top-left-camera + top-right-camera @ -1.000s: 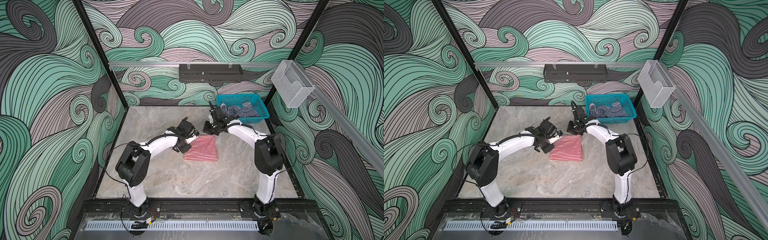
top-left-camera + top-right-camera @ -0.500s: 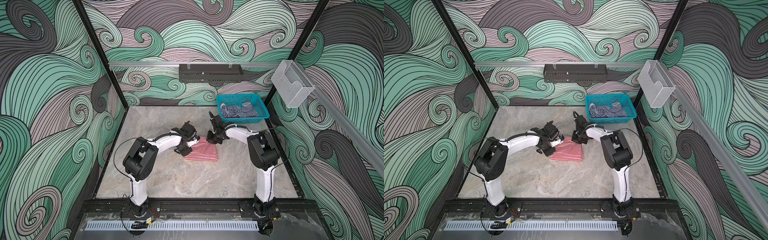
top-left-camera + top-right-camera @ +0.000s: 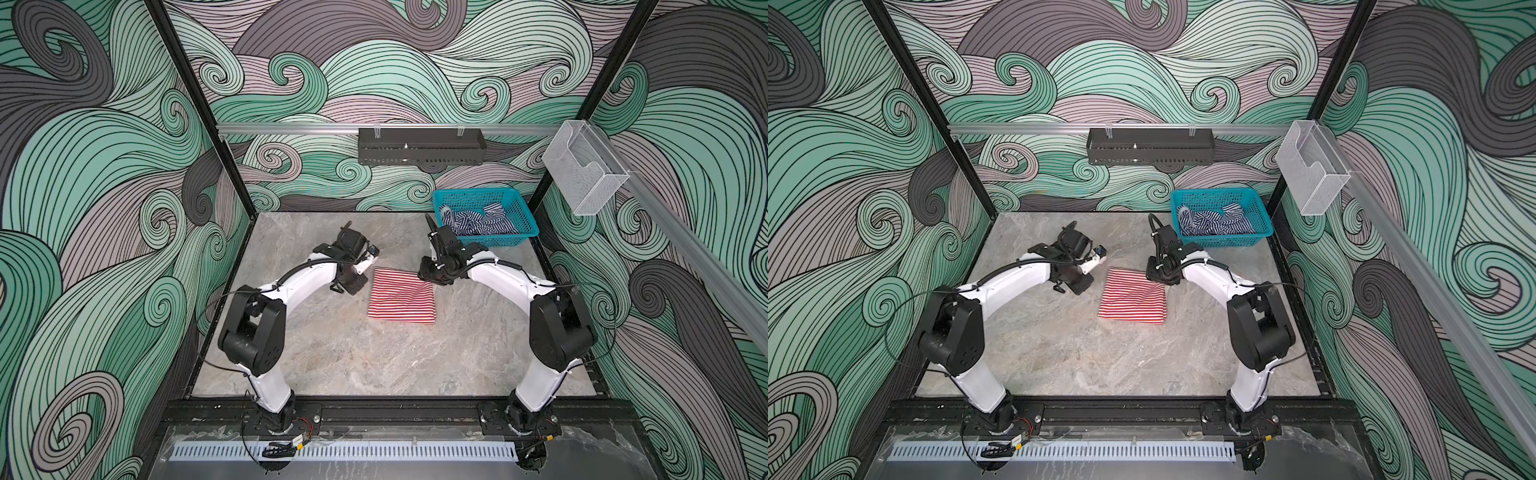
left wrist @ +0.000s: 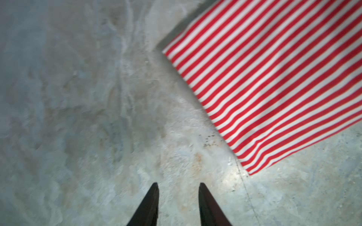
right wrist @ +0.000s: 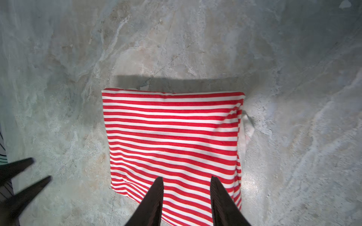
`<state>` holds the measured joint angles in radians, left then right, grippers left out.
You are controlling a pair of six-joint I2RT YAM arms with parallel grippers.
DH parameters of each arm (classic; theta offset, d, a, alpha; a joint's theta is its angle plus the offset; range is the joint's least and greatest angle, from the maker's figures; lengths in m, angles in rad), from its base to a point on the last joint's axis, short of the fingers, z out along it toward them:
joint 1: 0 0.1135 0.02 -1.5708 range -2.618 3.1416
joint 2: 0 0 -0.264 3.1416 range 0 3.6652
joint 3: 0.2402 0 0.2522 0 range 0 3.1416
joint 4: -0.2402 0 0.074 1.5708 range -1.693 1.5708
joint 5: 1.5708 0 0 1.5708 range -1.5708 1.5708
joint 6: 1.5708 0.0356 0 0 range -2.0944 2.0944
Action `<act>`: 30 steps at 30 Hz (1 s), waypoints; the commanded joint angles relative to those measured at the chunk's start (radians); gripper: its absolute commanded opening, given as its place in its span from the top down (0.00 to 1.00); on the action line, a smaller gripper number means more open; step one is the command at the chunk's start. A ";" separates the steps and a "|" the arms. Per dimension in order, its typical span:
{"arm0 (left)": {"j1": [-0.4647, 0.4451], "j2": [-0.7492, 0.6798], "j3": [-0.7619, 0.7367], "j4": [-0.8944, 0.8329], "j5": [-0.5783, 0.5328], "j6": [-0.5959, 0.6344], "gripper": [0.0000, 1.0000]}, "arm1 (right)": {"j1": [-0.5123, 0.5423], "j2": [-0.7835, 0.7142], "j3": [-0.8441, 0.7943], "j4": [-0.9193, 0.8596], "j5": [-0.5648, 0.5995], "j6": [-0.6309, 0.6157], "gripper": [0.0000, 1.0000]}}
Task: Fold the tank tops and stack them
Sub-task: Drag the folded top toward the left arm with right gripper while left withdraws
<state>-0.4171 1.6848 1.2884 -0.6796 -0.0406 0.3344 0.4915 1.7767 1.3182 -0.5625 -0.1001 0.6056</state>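
Three tall walls [image 3: 374,62] with green, grey and pink swirls close in the room in both top views. One flat stone table [image 3: 353,353], grey with pale marks, fills the lower middle of the frame. Dark posts stand at its far corners, and a black bar runs along its near edge.

Two white and black arms rise from that bar. The left arm [image 3: 299,282] bends in from the lower left, and the right arm [image 3: 507,278] bends in from the lower right. A silver rail [image 3: 291,129] crosses the back wall, and a black tray [image 3: 422,146] hangs on it in the upper middle. A white wire-mesh box [image 3: 584,174] sits on the right wall, in the upper right.

The teal basket [image 3: 494,240] stands on the table at the back right. The navy-and-white tank top [image 3: 482,222] lies bunched up inside it.

The red-and-white tank top [image 3: 402,296] lies folded into a neat square on the bare stone, in the middle of the frame, between the two arm tips. A bit of its pale trim peeks out at one edge in the right wrist view.

The left gripper [image 4: 177,185] hangs over bare table just beside the red top. Its two dark fingers stand apart and hold nothing. The right gripper [image 5: 186,178] is over one edge of the red top. Its fingers are spread too, with flat striped cloth showing between them, and it grips nothing.
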 commanded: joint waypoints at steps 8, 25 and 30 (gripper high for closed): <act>0.299 -0.236 -0.141 0.058 0.050 -0.120 0.36 | 0.006 0.086 -0.118 0.107 -0.125 0.040 0.32; 0.424 -0.378 -0.237 0.034 0.177 -0.098 0.34 | 0.170 0.442 0.289 0.086 -0.202 0.089 0.33; 0.424 -0.343 -0.182 0.007 0.166 -0.107 0.34 | 0.277 0.630 0.560 0.041 -0.265 0.140 0.33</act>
<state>-0.0002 1.3209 1.0523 -0.6460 0.1097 0.2276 0.6968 2.3035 1.7844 -0.4530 -0.3161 0.6991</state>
